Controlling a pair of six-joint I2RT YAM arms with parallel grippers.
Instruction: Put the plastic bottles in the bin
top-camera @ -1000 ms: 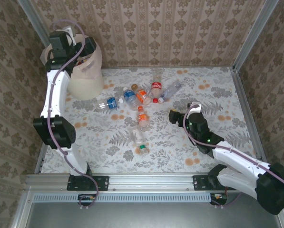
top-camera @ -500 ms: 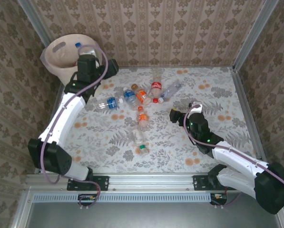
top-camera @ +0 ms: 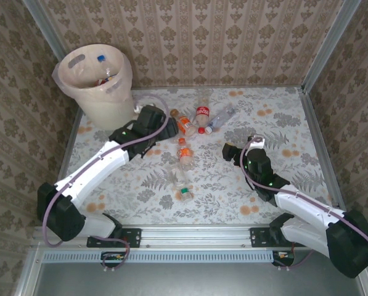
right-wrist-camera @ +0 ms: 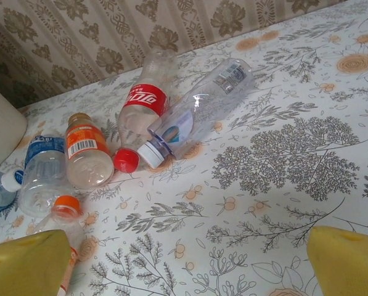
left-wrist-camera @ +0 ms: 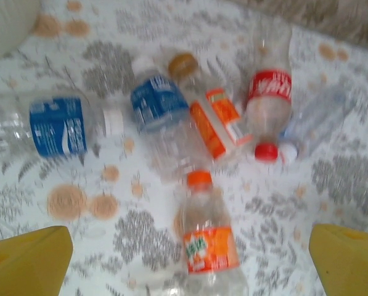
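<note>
1. Small clear plastic bottles lie on their sides on the flower-patterned tabletop (top-camera: 282, 123). At the far middle, a red-labelled bottle with a red cap (top-camera: 202, 113) lies between an orange-labelled bottle with a brown cap (top-camera: 185, 125) on its left and a nearly bare bottle with a white cap (top-camera: 222, 115) on its right.
2. Nearer, an orange-capped bottle (top-camera: 184, 151) and a green-capped bottle (top-camera: 182, 185) lie one behind the other.
3. The left wrist view adds two blue-labelled bottles (left-wrist-camera: 57, 126) (left-wrist-camera: 159, 105) lying left of the brown-capped one.
4. The round cream plastic bin (top-camera: 110, 105), lined with a translucent bag, stands in the far left corner of the tabletop. There are bottles inside it, among them a blue-capped bottle (top-camera: 100, 58).
5. The left gripper (left-wrist-camera: 188, 262) hovers over the left side of the cluster, its yellow fingers (left-wrist-camera: 29, 259) spread wide and holding nothing.
6. The right gripper (right-wrist-camera: 187, 264) hovers to the right of the cluster, its fingers also wide apart and empty.
</note>
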